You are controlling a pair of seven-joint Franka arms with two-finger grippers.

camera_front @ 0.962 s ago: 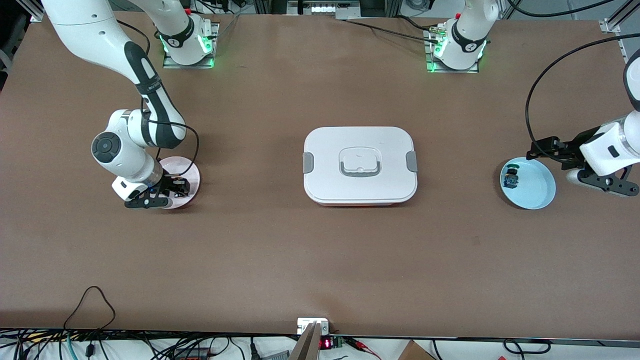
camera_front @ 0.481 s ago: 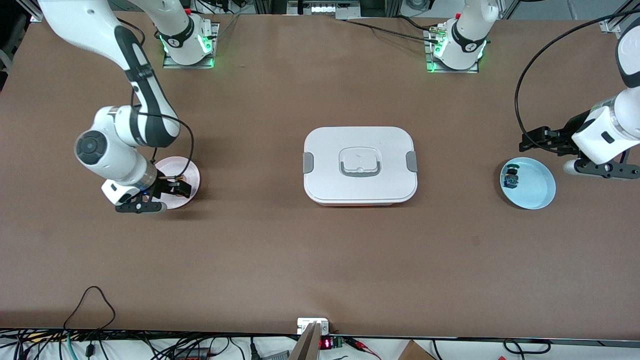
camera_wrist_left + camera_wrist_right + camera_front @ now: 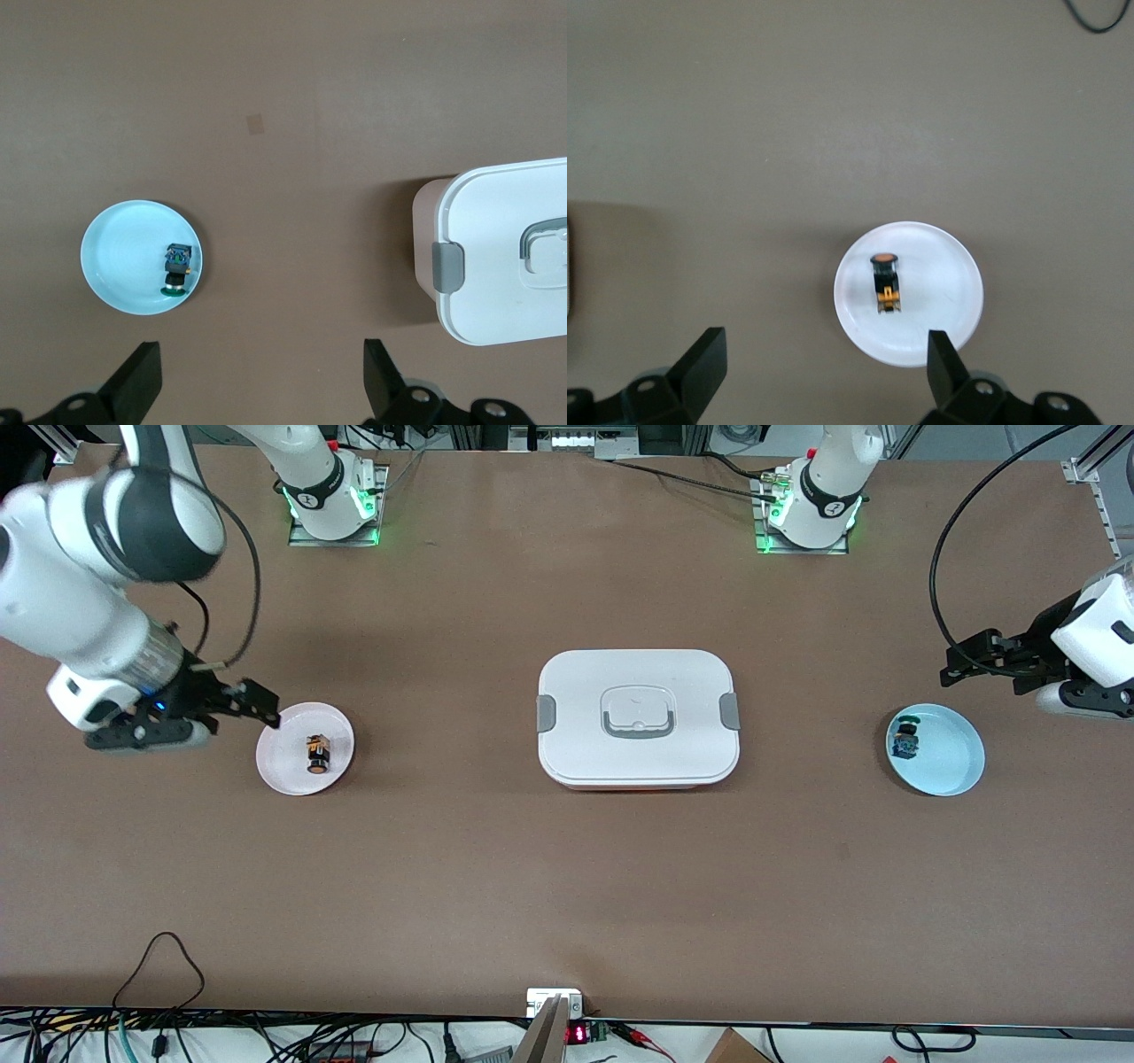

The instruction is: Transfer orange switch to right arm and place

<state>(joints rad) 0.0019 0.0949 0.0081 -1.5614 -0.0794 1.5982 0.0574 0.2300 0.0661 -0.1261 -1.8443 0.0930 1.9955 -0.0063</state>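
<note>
The orange switch (image 3: 317, 753) lies on its side on a small white plate (image 3: 283, 769) at the right arm's end of the table. My right gripper (image 3: 232, 716) hangs open and empty over the table just beside that plate. In the right wrist view the switch (image 3: 886, 283) rests on the plate (image 3: 943, 283), well below the spread gripper (image 3: 824, 367). My left gripper (image 3: 1019, 685) is open and empty, up over the table beside a light blue plate (image 3: 955, 755).
A small blue-and-green component (image 3: 905, 741) sits in the blue plate (image 3: 115, 266). A closed white lunch box (image 3: 638, 717) with grey latches stands mid-table, between the two plates. Cables run along the table edge nearest the front camera.
My right gripper opened, left the switch on the white plate, rose and drew back toward the right arm's end. The left gripper shifted slightly toward the arms' bases.
</note>
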